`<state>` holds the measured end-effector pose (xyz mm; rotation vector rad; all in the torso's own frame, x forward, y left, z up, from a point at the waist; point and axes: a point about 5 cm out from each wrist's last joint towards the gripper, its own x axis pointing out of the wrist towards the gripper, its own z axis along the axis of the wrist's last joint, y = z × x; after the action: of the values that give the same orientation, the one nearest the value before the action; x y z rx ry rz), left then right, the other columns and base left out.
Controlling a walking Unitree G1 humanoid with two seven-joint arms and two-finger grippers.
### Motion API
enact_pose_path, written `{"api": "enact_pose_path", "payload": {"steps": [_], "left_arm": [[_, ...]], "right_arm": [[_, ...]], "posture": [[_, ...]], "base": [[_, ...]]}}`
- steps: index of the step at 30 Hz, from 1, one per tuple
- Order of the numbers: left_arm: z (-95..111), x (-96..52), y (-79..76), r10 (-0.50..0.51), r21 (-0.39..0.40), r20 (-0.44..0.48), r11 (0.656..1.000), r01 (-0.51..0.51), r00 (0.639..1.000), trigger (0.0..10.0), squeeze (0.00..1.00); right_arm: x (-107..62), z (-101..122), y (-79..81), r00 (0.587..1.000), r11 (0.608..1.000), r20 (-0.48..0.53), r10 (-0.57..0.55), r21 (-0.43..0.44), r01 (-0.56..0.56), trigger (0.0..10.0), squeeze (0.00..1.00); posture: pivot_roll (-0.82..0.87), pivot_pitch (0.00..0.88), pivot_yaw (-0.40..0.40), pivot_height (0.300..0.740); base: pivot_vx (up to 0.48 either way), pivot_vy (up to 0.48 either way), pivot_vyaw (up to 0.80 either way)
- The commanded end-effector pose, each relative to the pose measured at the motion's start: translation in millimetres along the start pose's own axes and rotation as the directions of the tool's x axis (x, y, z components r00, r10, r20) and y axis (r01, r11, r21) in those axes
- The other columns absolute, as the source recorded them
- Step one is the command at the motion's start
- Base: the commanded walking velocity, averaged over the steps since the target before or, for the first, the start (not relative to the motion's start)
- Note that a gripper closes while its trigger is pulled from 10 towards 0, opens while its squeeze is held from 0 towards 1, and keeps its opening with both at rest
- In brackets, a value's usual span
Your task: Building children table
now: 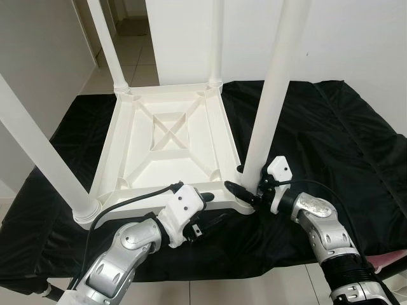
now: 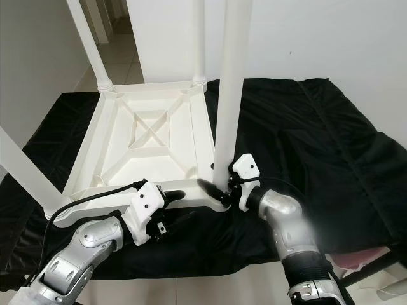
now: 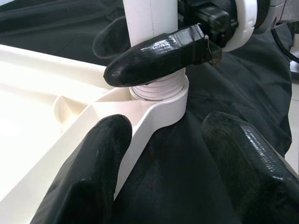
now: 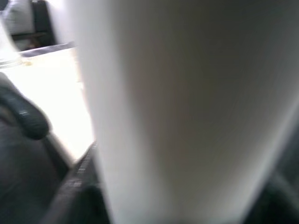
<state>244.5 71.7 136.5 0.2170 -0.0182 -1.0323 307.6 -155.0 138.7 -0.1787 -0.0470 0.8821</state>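
Left eye view: the white children's table top (image 1: pixel 166 149) lies upside down on a black cloth (image 1: pixel 331 127). Legs stand in the corners at 11, 1 and 8 o'clock; the fourth leg (image 1: pixel 270 95) rises from the corner socket (image 1: pixel 245 202) at 5 o'clock. The right pincer (image 1: pixel 249 185) is clenched on this leg just above the socket. The left pincer (image 1: pixel 206 219) sits beside the near rim, at 9 o'clock of that socket.

Right eye view: same layout; the right pincer's fingers bracket the leg base.

Left wrist view: the left pincer's fingertips (image 3: pixel 88 168) are released, spread either side of the rim, holding nothing. Thread (image 3: pixel 156 89) shows above the socket collar.

Right wrist view: the leg fills the frame, blurred, close.

Judgement: the step in hand is seating the last leg. The exposed thread suggests it is not fully home; the next move calls for further turning while the top is steadied.
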Motion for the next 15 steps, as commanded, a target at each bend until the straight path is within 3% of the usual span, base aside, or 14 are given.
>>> {"api": "enact_pose_path", "payload": {"steps": [1,8,9,10,15], "left_arm": [[-3.7,-0.8,-2.9,-0.028,-0.005,-0.021,1.000,0.028,0.999,10.0,0.00],[-3.7,0.3,-2.7,-0.029,-0.010,-0.021,1.000,0.028,0.999,10.0,0.00],[-3.9,0.3,-3.6,-0.029,-0.011,-0.020,1.000,0.029,0.999,10.0,0.00],[-5.0,0.0,-5.2,-0.031,-0.014,-0.022,0.999,0.030,0.999,10.0,0.00],[-6.3,-0.3,-6.9,-0.033,-0.017,-0.023,0.999,0.032,0.999,10.0,0.00]], "right_arm": [[0.7,-0.1,-2.1,1.000,1.000,-0.005,0.008,-0.011,-0.008,0.0,0.00],[-1.6,-1.4,-4.3,1.000,1.000,-0.004,0.010,-0.017,-0.010,0.0,0.00],[-2.5,-1.8,-4.3,1.000,1.000,-0.007,0.008,-0.014,-0.008,0.7,0.00],[-3.7,-2.2,-2.9,1.000,1.000,-0.007,0.004,-0.006,-0.004,10.0,0.00],[-4.9,-2.5,-1.1,1.000,1.000,-0.007,-0.001,0.003,0.001,10.0,0.00]], "posture": [[-0.05,0.039,0.062,0.740],[-0.06,0.040,0.059,0.740],[-0.06,0.040,0.059,0.740],[-0.06,0.032,0.050,0.740],[-0.06,0.032,0.050,0.740]], "base": [[0.000,0.000,0.00],[0.000,0.000,0.00],[0.000,0.000,0.00],[0.000,0.000,0.00],[0.000,0.000,0.00]]}}
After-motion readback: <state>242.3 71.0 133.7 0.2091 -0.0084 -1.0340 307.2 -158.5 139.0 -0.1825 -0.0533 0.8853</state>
